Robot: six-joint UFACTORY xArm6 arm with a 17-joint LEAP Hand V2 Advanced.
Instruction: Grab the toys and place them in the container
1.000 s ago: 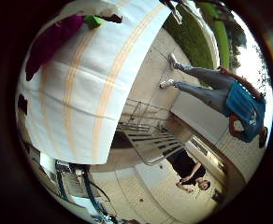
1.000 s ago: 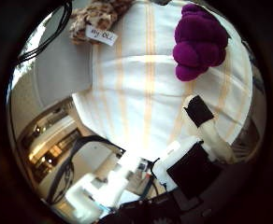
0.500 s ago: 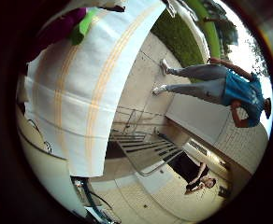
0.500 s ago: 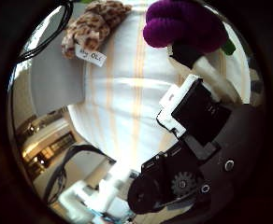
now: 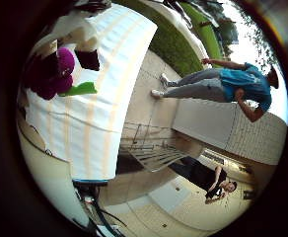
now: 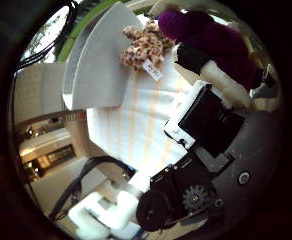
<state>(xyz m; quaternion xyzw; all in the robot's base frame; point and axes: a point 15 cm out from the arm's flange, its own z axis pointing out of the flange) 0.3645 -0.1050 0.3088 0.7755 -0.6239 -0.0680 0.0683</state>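
A purple plush toy (image 6: 214, 36) with a green leaf (image 5: 82, 89) sits right at the tips of my right hand (image 6: 208, 118). The white and black fingers (image 6: 218, 78) curl in against it. In the right little finger side palm view the purple toy (image 5: 51, 71) shows close to the palm over the white, orange-striped cloth (image 5: 105, 109). A brown spotted plush toy (image 6: 143, 45) with a white tag lies on the cloth beside the purple one.
A grey surface (image 6: 94, 72) lies beside the striped cloth (image 6: 136, 120). Beyond the table edge are a paved floor, a metal railing (image 5: 154, 148) and green grass (image 5: 174, 44).
The fingers have curled in onto the purple toy. The whole view has tilted and the cloth looks farther off, so the hand has moved. The purple toy stays at the fingertips.
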